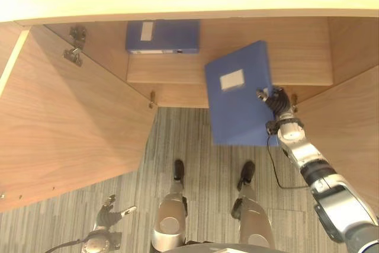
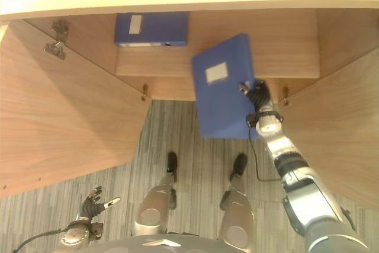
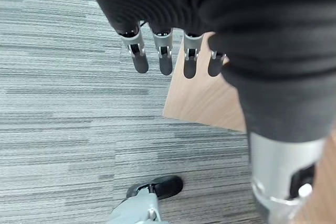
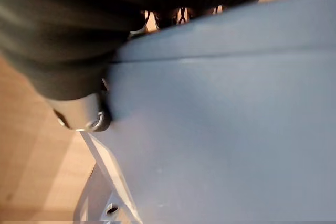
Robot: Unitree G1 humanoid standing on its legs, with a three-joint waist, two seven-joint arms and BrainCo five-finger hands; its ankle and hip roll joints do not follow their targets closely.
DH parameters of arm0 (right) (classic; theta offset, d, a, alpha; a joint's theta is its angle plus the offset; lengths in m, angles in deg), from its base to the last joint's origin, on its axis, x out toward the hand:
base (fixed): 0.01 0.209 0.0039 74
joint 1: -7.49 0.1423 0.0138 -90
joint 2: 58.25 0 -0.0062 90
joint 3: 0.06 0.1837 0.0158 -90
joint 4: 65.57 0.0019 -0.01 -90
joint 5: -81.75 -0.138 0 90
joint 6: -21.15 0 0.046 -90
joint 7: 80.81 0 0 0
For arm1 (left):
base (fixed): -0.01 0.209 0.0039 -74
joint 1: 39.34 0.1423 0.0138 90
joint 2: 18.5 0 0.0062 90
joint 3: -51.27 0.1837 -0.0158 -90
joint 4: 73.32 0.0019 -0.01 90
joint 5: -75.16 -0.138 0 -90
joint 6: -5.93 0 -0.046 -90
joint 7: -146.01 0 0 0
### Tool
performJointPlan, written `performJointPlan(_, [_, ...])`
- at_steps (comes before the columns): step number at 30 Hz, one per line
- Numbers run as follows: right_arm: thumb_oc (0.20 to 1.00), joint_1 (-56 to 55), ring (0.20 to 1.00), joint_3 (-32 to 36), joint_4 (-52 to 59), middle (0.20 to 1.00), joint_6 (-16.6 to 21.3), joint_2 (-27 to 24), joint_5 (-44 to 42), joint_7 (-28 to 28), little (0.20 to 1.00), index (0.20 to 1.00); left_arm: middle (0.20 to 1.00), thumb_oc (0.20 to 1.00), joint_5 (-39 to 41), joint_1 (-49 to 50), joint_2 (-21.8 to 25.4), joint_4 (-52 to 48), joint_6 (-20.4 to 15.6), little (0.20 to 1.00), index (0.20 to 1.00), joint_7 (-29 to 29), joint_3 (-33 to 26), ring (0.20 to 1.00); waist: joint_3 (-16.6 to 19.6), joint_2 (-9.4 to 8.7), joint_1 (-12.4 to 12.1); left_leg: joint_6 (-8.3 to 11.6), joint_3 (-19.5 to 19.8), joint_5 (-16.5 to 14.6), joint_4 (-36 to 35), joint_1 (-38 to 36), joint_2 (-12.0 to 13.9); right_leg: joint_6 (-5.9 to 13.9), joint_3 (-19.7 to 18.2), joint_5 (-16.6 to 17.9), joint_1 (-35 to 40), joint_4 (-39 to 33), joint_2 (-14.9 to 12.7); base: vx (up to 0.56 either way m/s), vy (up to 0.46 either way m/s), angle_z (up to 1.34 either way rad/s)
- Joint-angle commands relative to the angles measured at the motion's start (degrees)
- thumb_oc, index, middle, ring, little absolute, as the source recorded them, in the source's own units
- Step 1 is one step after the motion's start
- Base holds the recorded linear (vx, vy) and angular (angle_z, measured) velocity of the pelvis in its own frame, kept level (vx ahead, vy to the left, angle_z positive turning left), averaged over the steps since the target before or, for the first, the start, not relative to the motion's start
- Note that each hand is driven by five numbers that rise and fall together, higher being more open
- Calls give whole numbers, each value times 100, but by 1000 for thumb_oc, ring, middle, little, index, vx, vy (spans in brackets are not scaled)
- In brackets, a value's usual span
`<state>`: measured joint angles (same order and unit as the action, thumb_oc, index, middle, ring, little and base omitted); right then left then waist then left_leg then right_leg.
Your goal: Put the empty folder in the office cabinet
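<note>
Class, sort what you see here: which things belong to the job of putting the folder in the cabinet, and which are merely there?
Part of the job:
blue folder, held up by the right hand
cabinet shelf
open cabinet door

Merely there:
second blue folder, already on the shelf
left hand, idle, low over the carpet

There are two blue box folders with white labels, two open wooden cabinet doors, and two robot hands.

Right hand fingers partly hidden behind blue folder.
</note>
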<state>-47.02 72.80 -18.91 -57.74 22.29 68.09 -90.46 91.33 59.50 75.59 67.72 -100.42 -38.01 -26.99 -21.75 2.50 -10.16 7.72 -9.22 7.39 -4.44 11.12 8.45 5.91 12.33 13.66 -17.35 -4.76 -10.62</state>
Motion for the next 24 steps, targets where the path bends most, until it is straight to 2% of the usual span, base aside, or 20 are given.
performJointPlan(1, [200, 347, 200, 410, -231, 200, 453, -214, -1082, -393, 200, 200, 1000, 1000, -155, 135, 411, 69, -42, 1000, 1000, 135, 307, 1000, 366, -63, -80, -185, 359, -202, 467, 708, -226, 530, -146, -410, 320, 79, -538, -8, 111, 5])
performJointPlan(5, [200, 729, 200, 772, -848, 200, 536, -190, -1647, -517, 200, 200, 1000, 1000, -128, -48, 378, 92, -33, 1000, 1000, 159, 470, 1000, 342, -45, -159, -242, 390, -331, 691, 914, -397, 580, -108, -365, 283, 64, -655, -2, 92, 6])
performJointPlan(9, [200, 1227, 200, 1192, -1431, 200, 610, -163, -2089, -912, 200, 200, 1000, 1000, -65, -309, 325, 26, -27, 1000, 1000, 246, 734, 1000, 358, -19, -270, -350, 493, -545, 1021, 1193, -666, 679, -2, -294, 288, 77, -905, 22, 140, 19])
performJointPlan(10, [200, 1456, 200, 1385, -1708, 200, 646, -127, -2265, -1185, 200, 200, 1000, 1000, -35, -428, 325, -9, -35, 1000, 1000, 313, 857, 1000, 356, 21, -327, -394, 578, -699, 1149, 1203, -747, 711, 67, -295, 283, 248, -1044, 25, 124, 33])
performJointPlan(11, [200, 1485, 200, 1389, -1727, 200, 652, -138, -2270, -1179, 200, 200, 1000, 1000, -32, -454, 324, -4, -35, 1000, 1000, 315, 859, 1000, 350, 11, -314, -409, 586, -668, 1160, 1245, -773, 716, 72, -277, 251, 258, -1069, 24, 169, 33])
performJointPlan(12, [200, 1928, 200, 1481, -2118, 200, 642, -105, -2500, -1415, 200, 200, 1000, 1000, -3, -609, 377, -10, -37, 1000, 1000, 447, 973, 1000, 258, 105, -361, -479, 643, -826, 1321, 1249, -812, 713, 100, -267, 94, 704, -1213, -22, 112, 36])
performJointPlan(13, [200, 1958, 200, 1479, -2137, 200, 647, -114, -2508, -1408, 200, 200, 1000, 1000, -2, -629, 374, -8, -37, 1000, 1000, 448, 971, 1000, 243, 99, -354, -489, 642, -793, 1323, 1273, -828, 711, 95, -248, 67, 714, -1229, 19, 164, 35])
performJointPlan(14, [200, 2331, 200, 1519, -2495, 200, 570, -133, -2723, -1570, 200, 200, 1000, 1000, -45, -814, 441, 23, -63, 1000, 1000, 567, 1141, 1000, 126, 184, -420, -489, 688, -921, 1462, 1248, -835, 682, 143, -284, -83, 1093, -1305, 9, 65, 25])
performJointPlan(18, [200, 2634, 200, 1490, -2856, 200, 521, -211, -2951, -1639, 200, 200, 1000, 1000, 1, -968, 510, -9, -111, 1000, 1000, 666, 1253, 1000, -12, 269, -411, -499, 773, -984, 1521, 1224, -933, 603, 24, -305, -267, 1193, -1188, 43, 65, 26])
performJointPlan(20, [200, 2872, 200, 1491, -3267, 200, 438, -379, -3285, -1742, 200, 200, 1000, 1000, 74, -1050, 502, -92, -84, 1000, 1000, 669, 1371, 1000, -29, 319, -393, -473, 877, -1055, 1475, 1123, -1048, 602, 61, -228, -475, 837, -1008, 126, -13, 25])
performJointPlan(24, [200, 2904, 200, 1690, -3535, 200, 481, -541, -3597, -1958, 200, 200, 1000, 1000, 92, -1117, 447, -103, -70, 1000, 1000, 690, 1501, 1000, -43, 363, -349, -468, 1079, -1183, 1523, 1000, -1134, 670, 6, -83, -694, 408, -933, 139, -52, 17])
